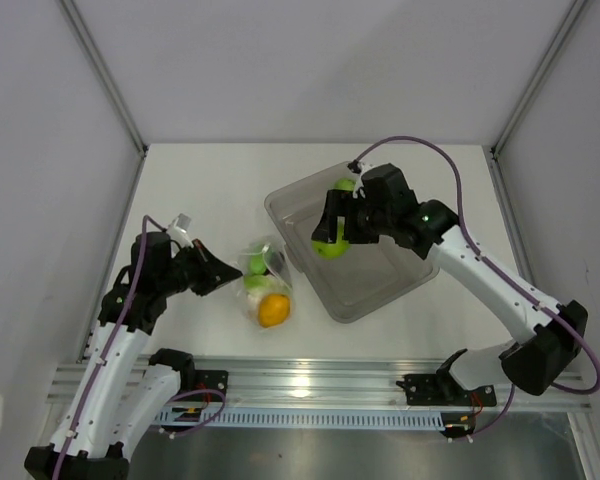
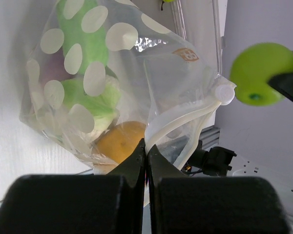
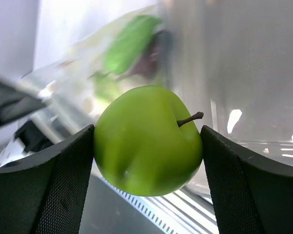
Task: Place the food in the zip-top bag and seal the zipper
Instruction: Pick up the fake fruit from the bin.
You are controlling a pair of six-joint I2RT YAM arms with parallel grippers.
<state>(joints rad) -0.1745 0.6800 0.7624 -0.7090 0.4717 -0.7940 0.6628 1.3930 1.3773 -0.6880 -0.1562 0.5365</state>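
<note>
The zip-top bag (image 1: 265,285) lies on the table, clear with white dots, holding an orange citrus (image 1: 273,310) and green pieces (image 1: 255,266). My left gripper (image 1: 220,272) is shut on the bag's mouth edge. In the left wrist view the gripper (image 2: 146,144) pinches the bag (image 2: 112,73) beside the zipper (image 2: 185,117), whose mouth gapes open. My right gripper (image 1: 332,228) is shut on a green apple (image 1: 330,246), held over the left edge of the grey bin. Both black pads (image 3: 63,170) press the apple (image 3: 149,141), and the blurred bag (image 3: 112,63) lies beyond it.
The rigid grey bin (image 1: 380,280) stands right of the bag, with another green piece (image 1: 345,184) at its far edge. White walls enclose the table on three sides. An aluminium rail (image 1: 310,385) runs along the near edge.
</note>
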